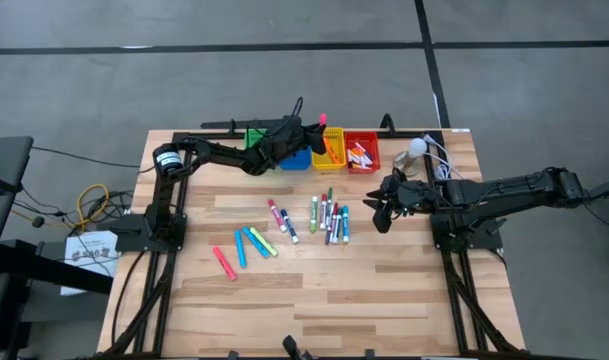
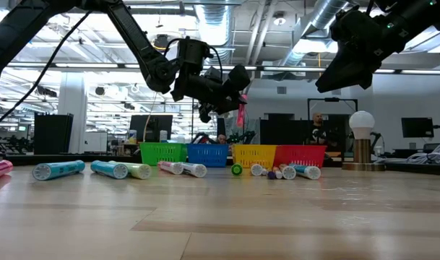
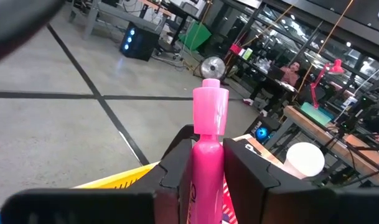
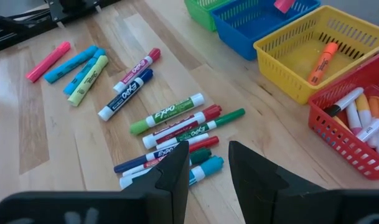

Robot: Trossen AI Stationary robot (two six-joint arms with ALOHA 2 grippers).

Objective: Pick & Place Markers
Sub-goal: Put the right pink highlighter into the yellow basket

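Item: pink highlighter (image 3: 209, 134), clamped upright between the left gripper (image 1: 306, 131) fingers above the yellow bin (image 1: 329, 157), apparently poised for dropping in. Right gripper (image 4: 208, 163) hovers empty, fingers parted, over the clustered markers (image 1: 327, 215), likely choosing its next pick. Further highlighters (image 1: 246, 245) lie loose on the table (image 1: 384, 290).

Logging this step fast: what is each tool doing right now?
Left tool: shut on a pink marker, above the bins.
Right tool: open, holding nothing, above the loose markers.

The wooden bench (image 1: 384, 290) carries loose markers (image 1: 329, 216) mid-surface. Green, blue, yellow and red bins (image 1: 362, 152) line its far edge. A lamp (image 1: 415, 150) stands beside the bins.
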